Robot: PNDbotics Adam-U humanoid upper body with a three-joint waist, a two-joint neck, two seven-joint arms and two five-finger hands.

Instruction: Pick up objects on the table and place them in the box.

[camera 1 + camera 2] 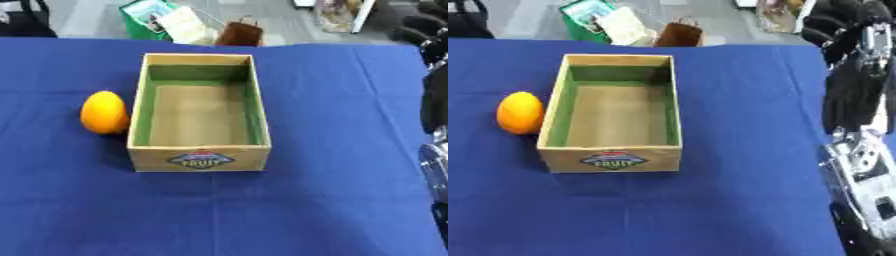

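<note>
An orange fruit (104,112) lies at about nine o'clock on the blue-covered worktop (332,100), resting on the cloth just beside the left wall of the box (199,159), close enough that the two look to be touching or nearly so. It is the only loose thing visible on the cloth.

The box sits near the middle of the scene, an open wooden crate with green inner walls, a bare floor and a "FRUIT" label on its near end. Nothing lies inside it.

At three o'clock the robot's right arm (859,165) runs down the edge of the right eye view, black higher up and silver lower down. The right hand (852,100) seems to be the dark mass in the upper part of that arm, and it is mostly open. The left hand does not show in either view.

Judging by the empty box and the fruit untouched on the cloth, the task appears to be at its very start, with the reach not yet made. The next move probably falls to the left hand. Since the box wall blocks one side of the fruit, coming down from above or from the open left side would suit best, then lifting it over the wall and setting it down inside.
</note>
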